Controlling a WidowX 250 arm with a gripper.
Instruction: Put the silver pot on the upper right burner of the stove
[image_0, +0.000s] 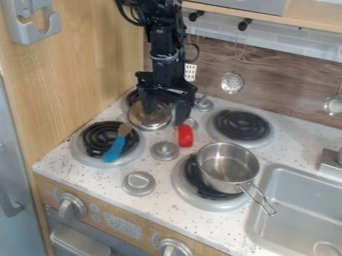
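Hanging down from the upper edge, the black arm holds its two-finger tool (165, 107) upright above the upper left part of the white speckled desk (100, 187), in front of a round metal-rimmed lid (148, 120). The tool is spread, its fingers apart. The silver metal pot (228, 167) sits on the lower right burner (200, 200), its wire handle toward the grey sink (300, 200). Printed marks on the wooden front panel (157, 227) are too small to read.

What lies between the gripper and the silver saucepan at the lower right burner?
In the camera view, a small red object lies between the gripper and the saucepan.
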